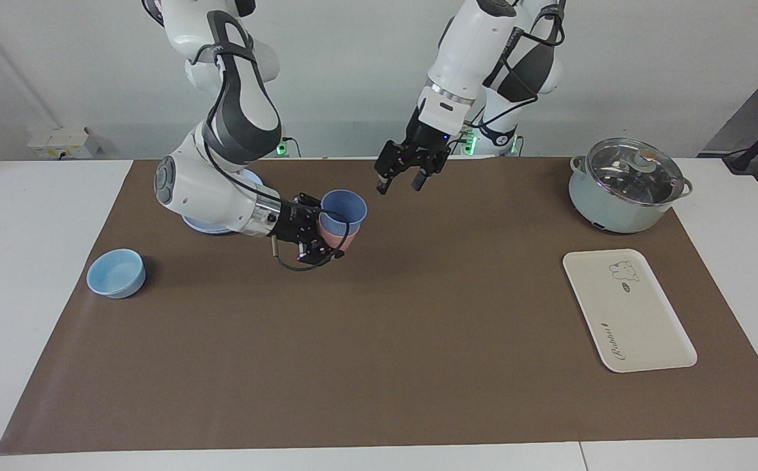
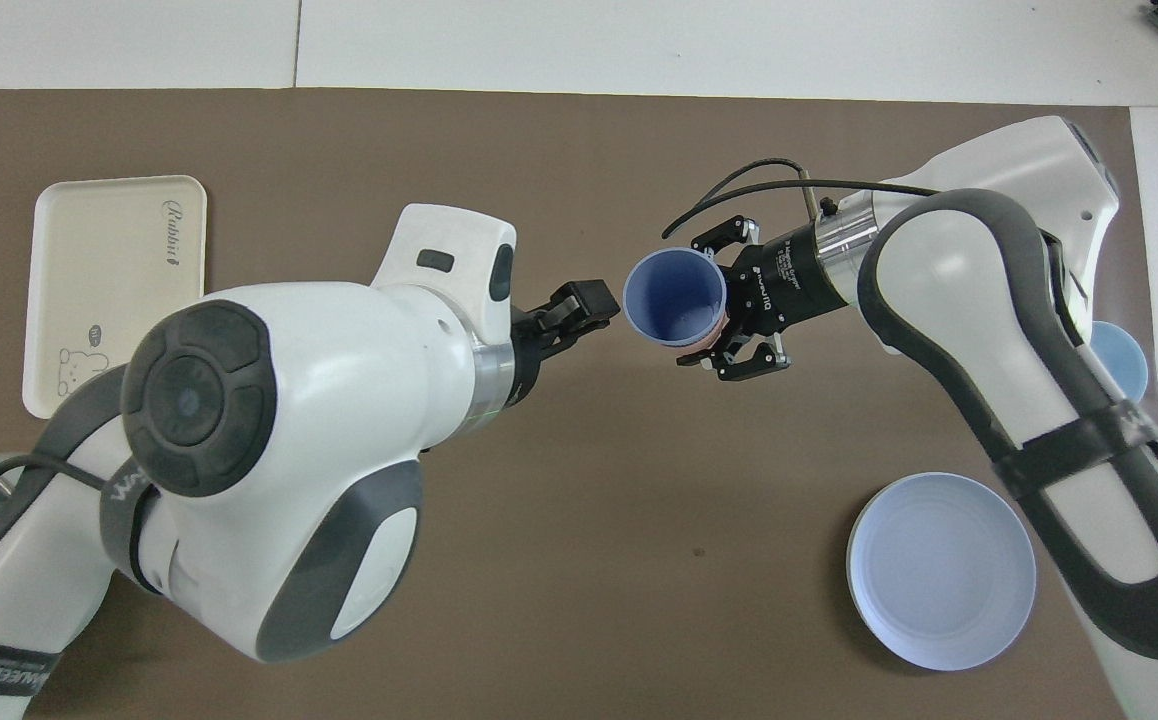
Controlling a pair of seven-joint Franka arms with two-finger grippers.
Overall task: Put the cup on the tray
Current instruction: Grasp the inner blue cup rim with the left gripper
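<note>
**A:** What do the two grippers hold at this moment?

**B:** I see the right gripper (image 1: 326, 232) clamped tight on a pink cup (image 1: 342, 242), and the blue cup (image 1: 343, 210) sits nested inside this pink one. Both are lifted off the brown mat (image 1: 379, 340), with the mouth of the blue cup a little tilted. The left gripper (image 1: 402, 182) holds nothing; its fingers stand wide apart, in the air just beside the blue cup's rim, not touching it.

**A:** And where is this, compared to the tray?

**B:** The tray (image 1: 628, 311) lies flat on the mat at the left arm's end, with nothing on it. The cups hang well apart from it, over the mat toward the right arm's end. Near the tray, closer to the robots, stands a pot (image 1: 624, 190) with a glass lid. The round plate (image 2: 941, 570) and the light-blue bowl (image 1: 116, 273) lie well apart from the tray, at the right arm's end.
</note>
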